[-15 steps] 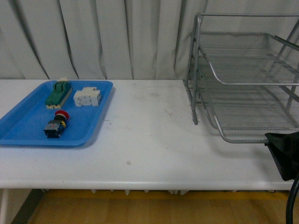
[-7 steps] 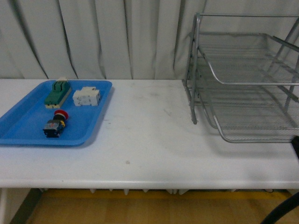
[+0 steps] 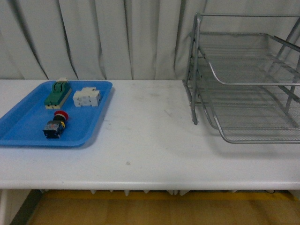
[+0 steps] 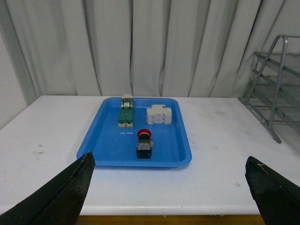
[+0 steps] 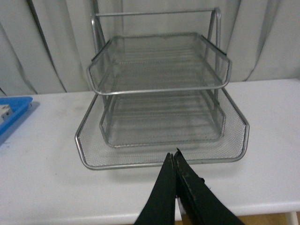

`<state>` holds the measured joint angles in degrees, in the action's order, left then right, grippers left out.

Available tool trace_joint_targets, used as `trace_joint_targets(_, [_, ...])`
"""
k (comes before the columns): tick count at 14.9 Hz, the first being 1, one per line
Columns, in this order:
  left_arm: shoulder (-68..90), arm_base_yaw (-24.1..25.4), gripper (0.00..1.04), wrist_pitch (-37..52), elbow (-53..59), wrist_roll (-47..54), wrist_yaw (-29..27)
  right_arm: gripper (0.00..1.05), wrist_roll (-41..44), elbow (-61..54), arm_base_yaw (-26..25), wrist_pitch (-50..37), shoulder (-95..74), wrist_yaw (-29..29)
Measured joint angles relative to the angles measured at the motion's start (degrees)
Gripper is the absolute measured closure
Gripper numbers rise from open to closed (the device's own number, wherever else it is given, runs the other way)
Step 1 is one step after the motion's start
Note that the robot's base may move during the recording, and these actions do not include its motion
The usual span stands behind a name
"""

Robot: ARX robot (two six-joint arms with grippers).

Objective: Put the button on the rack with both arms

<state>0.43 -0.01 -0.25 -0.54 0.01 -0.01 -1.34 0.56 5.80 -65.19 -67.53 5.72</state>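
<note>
Button — red cap, dark blocky body; left hand spread apart, right hand together.

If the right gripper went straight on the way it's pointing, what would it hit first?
Most likely the rack, at its lowest tray's front rim; the right gripper, shut, points right at it. Exact depth is unclear.

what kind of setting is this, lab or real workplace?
Probably a staged test bench: plain white table, pleated curtain backdrop, just a blue tray of switch parts and a wire rack set out.
</note>
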Motion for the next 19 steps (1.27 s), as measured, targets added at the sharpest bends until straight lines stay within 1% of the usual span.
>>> trace_joint_targets(2, [0.00,0.00,0.07,0.00,0.00,0.00,0.02,1.03,0.81,-0.04,-1.90,6.25,7.96,-1.90])
trace_joint_targets(3, [0.00,0.00,0.07,0.00,0.00,0.00,0.00,1.03,0.96,-0.04,-5.01,9.92,11.98,-4.90])
trace_joint_targets(4, [0.00,0.00,0.07,0.00,0.00,0.00,-0.04,1.03,0.98,-0.07,-6.05,13.62,15.74,-4.92])
trace_joint_targets(6, [0.00,0.00,0.07,0.00,0.00,-0.02,0.00,1.03,0.98,0.02,-6.05,19.98,22.03,-5.49])
trace_joint_targets(7, [0.00,0.00,0.07,0.00,0.00,0.00,0.00,1.03,0.96,0.04,-6.08,26.45,27.17,-5.53])
trace_joint_targets(8, [0.00,0.00,0.07,0.04,0.00,0.00,-0.02,1.03,0.98,0.04,-6.08,30.47,32.26,-5.55])
trace_joint_targets(10, [0.00,0.00,0.07,0.02,0.00,0.00,0.00,1.03,0.98,0.04,-6.08,35.78,37.48,-5.55])
trace_joint_targets(19, [0.00,0.00,0.07,0.02,0.00,0.00,0.00,1.03,0.98,0.04,-6.08,48.15,50.62,-5.55])
